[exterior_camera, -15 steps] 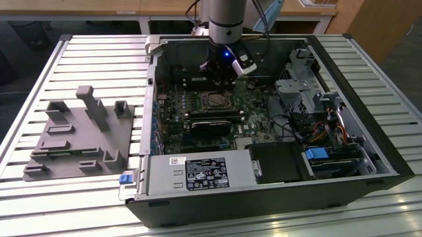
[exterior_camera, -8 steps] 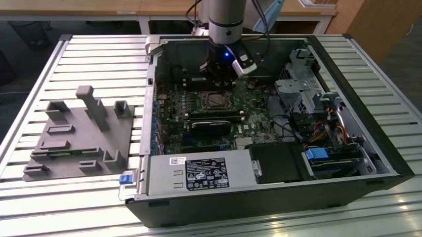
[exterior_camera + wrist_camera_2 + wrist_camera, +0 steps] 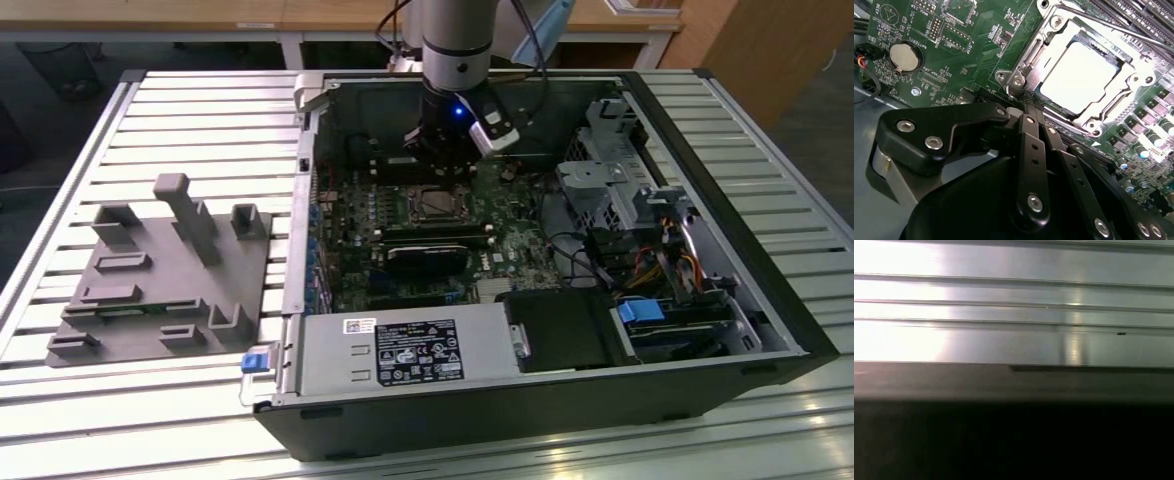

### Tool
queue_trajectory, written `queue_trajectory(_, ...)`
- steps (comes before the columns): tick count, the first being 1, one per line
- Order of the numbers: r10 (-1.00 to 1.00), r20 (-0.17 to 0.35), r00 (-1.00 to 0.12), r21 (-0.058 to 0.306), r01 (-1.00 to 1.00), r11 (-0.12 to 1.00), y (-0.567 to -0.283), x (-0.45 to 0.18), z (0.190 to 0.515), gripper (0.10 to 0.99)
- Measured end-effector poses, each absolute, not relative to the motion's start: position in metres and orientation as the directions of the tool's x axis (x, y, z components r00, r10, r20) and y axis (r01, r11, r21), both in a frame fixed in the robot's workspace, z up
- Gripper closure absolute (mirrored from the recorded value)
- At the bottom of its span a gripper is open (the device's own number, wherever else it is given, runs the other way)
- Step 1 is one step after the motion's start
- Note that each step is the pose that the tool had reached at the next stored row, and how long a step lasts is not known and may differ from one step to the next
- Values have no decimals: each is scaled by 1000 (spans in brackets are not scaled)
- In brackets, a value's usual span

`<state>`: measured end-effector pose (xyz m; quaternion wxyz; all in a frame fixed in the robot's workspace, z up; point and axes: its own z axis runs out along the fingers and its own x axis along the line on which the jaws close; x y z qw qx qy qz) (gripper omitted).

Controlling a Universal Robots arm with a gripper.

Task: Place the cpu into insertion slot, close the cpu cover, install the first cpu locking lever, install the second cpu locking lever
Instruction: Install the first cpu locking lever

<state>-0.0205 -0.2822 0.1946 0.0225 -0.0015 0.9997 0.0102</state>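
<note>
In the second wrist view the cpu [image 3: 1079, 75] lies flat in the insertion slot [image 3: 434, 203], its silver top glaring in the light. The cpu cover [image 3: 1053, 39], a silvery frame with a window, lies down around it. A thin locking lever rod [image 3: 1114, 25] runs along the far side of the socket. My gripper [image 3: 1025, 102] is shut, its black fingers [image 3: 1030, 150] pressed together with the tips just beside the socket's near corner bolt [image 3: 1017, 81]. I see nothing held between them. In the exterior view my gripper [image 3: 443, 160] hangs inside the open computer case just behind the socket.
A coin battery [image 3: 904, 56] sits on the green board beside the socket. A black card [image 3: 424, 258], a power supply [image 3: 400, 350], drive cages [image 3: 607, 185] and cables crowd the case. A grey fixture [image 3: 160, 275] stands on the slatted table [image 3: 1004, 340] at the exterior view's left.
</note>
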Motion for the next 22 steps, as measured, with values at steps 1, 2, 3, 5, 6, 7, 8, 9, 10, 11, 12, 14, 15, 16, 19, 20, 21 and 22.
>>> queue_trajectory(1,-3,-45,-999,20,-4,1000,-282,-21,195,980)
queue_trajectory(2,-3,-45,-999,20,-4,1000,-282,-21,195,980)
queue_trajectory(3,-3,-45,-999,20,-4,1000,-282,-21,195,980)
queue_trajectory(5,-3,-46,-999,23,-4,1000,-281,-20,197,980)
queue_trajectory(6,-2,-46,-999,23,-4,1000,-281,-20,199,980)
queue_trajectory(7,-3,-46,-999,22,-4,1000,-281,-20,201,980)
queue_trajectory(8,-3,-45,-999,21,-4,1000,-282,-20,204,980)
queue_trajectory(9,-3,-45,-999,21,-4,1000,-282,-20,206,980)
queue_trajectory(10,-3,-46,-999,22,-4,1000,-282,-20,207,980)
queue_trajectory(11,-3,-46,-999,22,-4,1000,-282,-20,207,980)
queue_trajectory(12,-3,-46,-999,22,-3,1000,-282,-20,207,980)
queue_trajectory(14,-3,-45,-999,21,-4,1000,-283,-20,207,980)
queue_trajectory(15,-2,-46,-999,21,-3,1000,-283,-20,207,980)
queue_trajectory(16,-3,-45,-999,21,-4,1000,-283,-20,207,980)
queue_trajectory(19,-3,-46,-999,21,-4,1000,-284,-20,207,980)
queue_trajectory(20,-3,-45,-999,21,-4,1000,-284,-20,207,980)
queue_trajectory(21,-3,-46,-999,21,-4,1000,-284,-20,207,980)
queue_trajectory(22,-2,-46,-999,22,-3,1000,-284,-20,207,980)
